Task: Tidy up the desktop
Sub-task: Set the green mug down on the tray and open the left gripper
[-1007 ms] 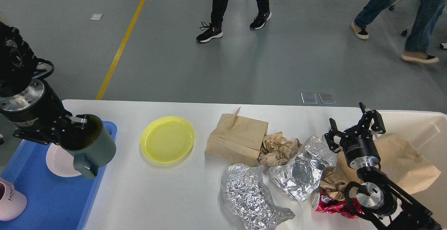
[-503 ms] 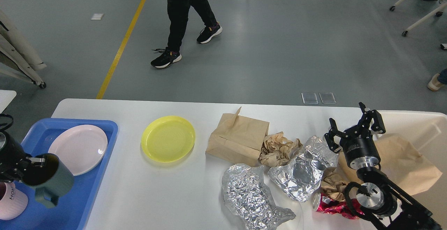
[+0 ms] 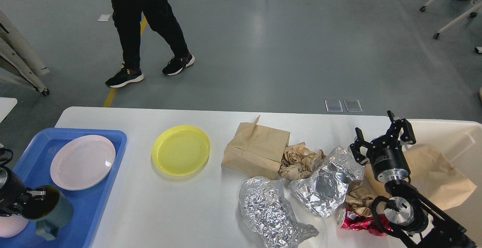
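The white desktop (image 3: 180, 206) spans the view. On it lie a yellow plate (image 3: 180, 149), a brown paper bag (image 3: 256, 150), crumpled brown paper (image 3: 299, 160), two pieces of crumpled foil (image 3: 271, 212) (image 3: 325, 182) and a crushed red can (image 3: 357, 221). My left gripper (image 3: 32, 201) at the lower left is shut on the rim of a dark green mug (image 3: 51, 212), held low over the blue tray (image 3: 94, 203). My right gripper (image 3: 382, 139) is open and empty, above the right foil piece.
The blue tray holds a pink plate (image 3: 83, 161) and a pink cup (image 3: 11, 226) next to the mug. A cream-white bin (image 3: 463, 142) at the right holds a brown bag (image 3: 440, 176). A person (image 3: 145, 26) walks on the floor beyond the desk.
My left gripper carried the green mug down and left, from above the pink plate to the tray's near left part, then slightly lower. The right arm stayed still. The person walked left.
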